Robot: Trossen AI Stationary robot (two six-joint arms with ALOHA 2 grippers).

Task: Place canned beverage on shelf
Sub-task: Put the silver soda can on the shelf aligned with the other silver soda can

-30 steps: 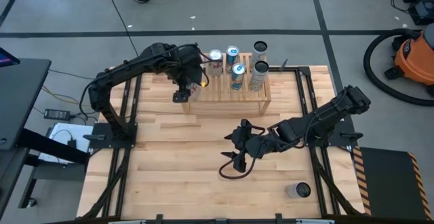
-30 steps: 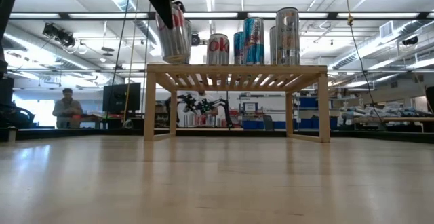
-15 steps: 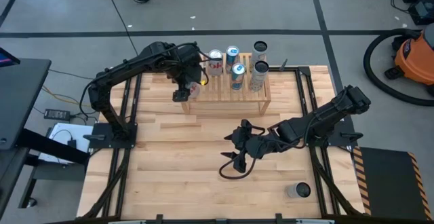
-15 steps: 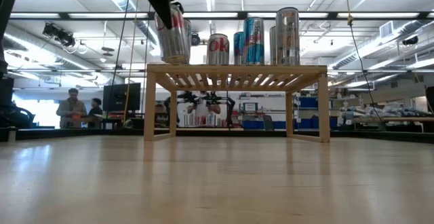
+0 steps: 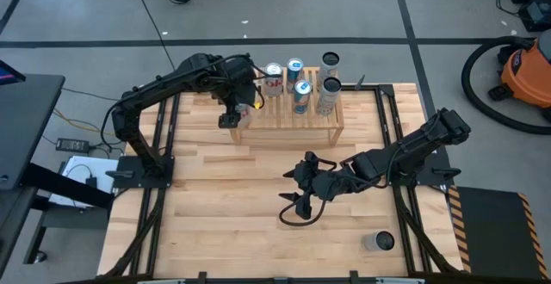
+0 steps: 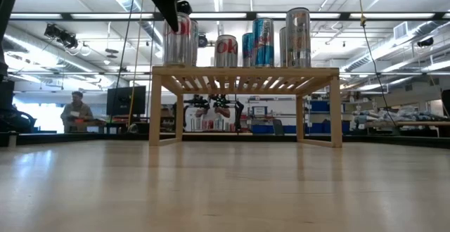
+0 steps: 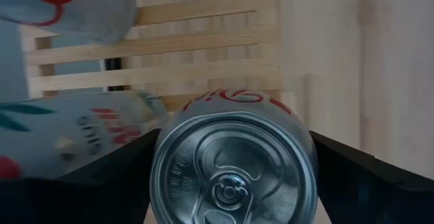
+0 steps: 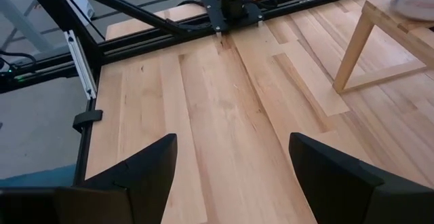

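Pale slatted wood carries the new red-and-silver can [image 6: 179,41], standing upright at the left end of the shelf [image 6: 246,71], beside the other cans [image 6: 264,42] lined along the top. Flanking it, the left gripper [image 5: 234,105] has its jaws spread, apparently letting go. Over mid-worktop [image 5: 215,224], the right gripper [image 5: 297,200] waits spread and empty. One more can [image 5: 379,242] stands near the front right corner.
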